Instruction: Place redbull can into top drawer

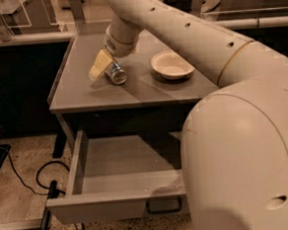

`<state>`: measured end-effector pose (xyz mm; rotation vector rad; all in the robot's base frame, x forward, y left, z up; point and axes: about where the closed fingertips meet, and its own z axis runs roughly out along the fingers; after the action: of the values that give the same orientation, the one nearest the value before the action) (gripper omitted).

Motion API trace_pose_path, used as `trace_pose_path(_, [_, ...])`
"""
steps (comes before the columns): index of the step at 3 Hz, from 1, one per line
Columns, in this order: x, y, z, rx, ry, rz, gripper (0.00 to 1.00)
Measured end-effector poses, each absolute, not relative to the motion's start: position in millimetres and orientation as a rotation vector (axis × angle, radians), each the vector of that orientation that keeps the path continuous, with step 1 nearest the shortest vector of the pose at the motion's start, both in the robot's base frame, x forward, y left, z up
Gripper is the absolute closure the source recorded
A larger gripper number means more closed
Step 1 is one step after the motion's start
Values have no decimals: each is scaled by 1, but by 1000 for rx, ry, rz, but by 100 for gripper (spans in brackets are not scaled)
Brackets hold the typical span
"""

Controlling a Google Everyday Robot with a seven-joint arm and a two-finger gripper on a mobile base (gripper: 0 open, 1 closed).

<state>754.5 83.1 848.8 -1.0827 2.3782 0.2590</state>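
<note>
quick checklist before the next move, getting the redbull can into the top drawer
1. top drawer pulled out: ok.
2. Room inside it: nothing shows in the visible part, but the arm hides its right side: cannot tell.
3. redbull can found: ok, it lies on its side on the table top.
4. gripper at the can: ok, it sits right against the can's left side.
5. Firm hold on the can: not yet, the gripper is open.
6. white bowl apart from the can: ok, it stands to the can's right with a gap between them.
</note>
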Motion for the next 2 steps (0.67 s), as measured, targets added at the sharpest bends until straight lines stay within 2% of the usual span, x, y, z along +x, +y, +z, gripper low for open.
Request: trace_pose_path(2, [771, 77, 826, -1033, 2421, 231, 0])
